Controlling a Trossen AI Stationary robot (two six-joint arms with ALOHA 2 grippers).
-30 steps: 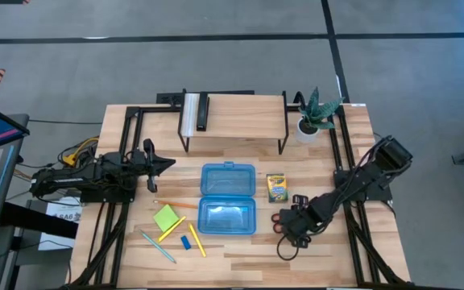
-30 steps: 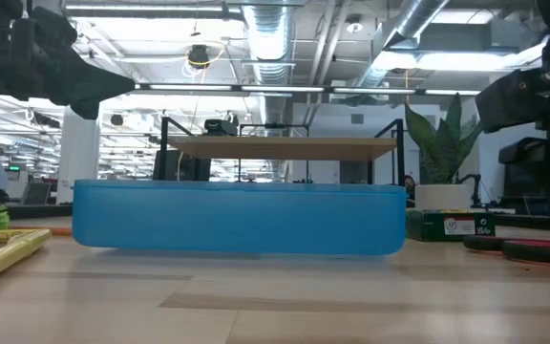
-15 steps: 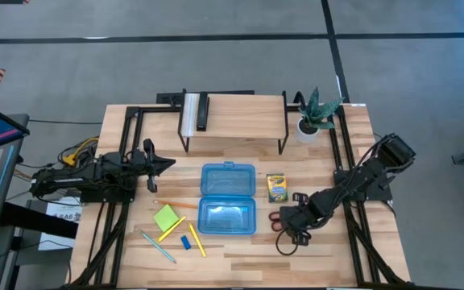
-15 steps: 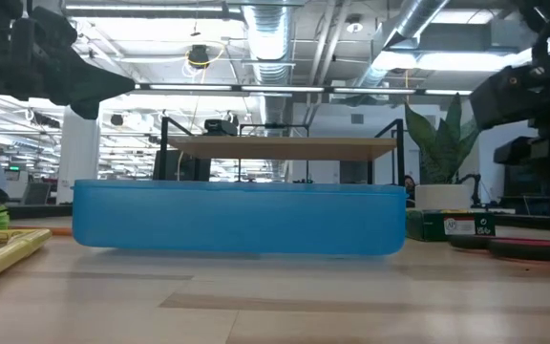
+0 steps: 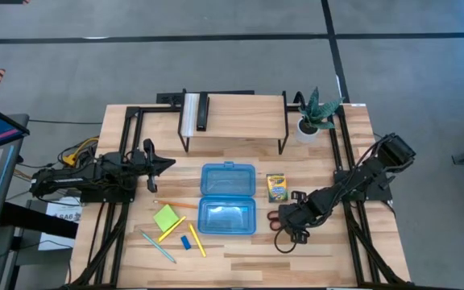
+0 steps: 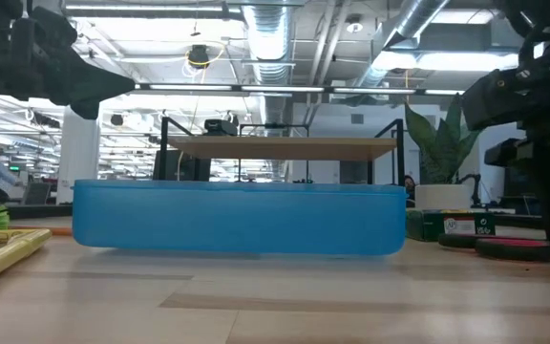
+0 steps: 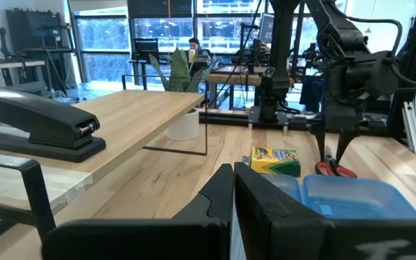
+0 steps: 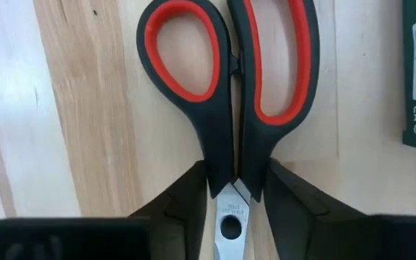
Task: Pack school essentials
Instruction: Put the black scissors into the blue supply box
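Note:
Red-handled scissors (image 8: pixel 230 87) lie closed on the table right of the open blue case (image 5: pixel 228 197). My right gripper (image 8: pixel 235 173) points down over them, partly open around them near their pivot; it also shows in the high view (image 5: pixel 291 219). A crayon box (image 5: pixel 276 187) lies beyond the scissors. Left of the case lie a lime-green sticky-note pad (image 5: pixel 166 217), yellow pencils (image 5: pixel 195 239), an orange pencil (image 5: pixel 176 205), a light-blue pen (image 5: pixel 158 247) and a blue eraser (image 5: pixel 185 242). My left gripper (image 5: pixel 167 163) waits shut at the table's left side, pointing level. My right gripper has the scissors between its two fingers at the black shanks (image 8: pixel 221 170), where the handles narrow toward the pivot screw. The fingers (image 8: pixel 193 189) come from above, pointing down, and stand across the scissors. The scissors lie flat, their handle loops (image 6: pixel 523 250) on the table.
A wooden shelf (image 5: pixel 240 105) on black legs, bearing a black stapler (image 5: pixel 202 111), stands at the far edge. A potted plant (image 5: pixel 314 113) stands at the far right. Black frame rails (image 5: pixel 349 217) run along both table sides.

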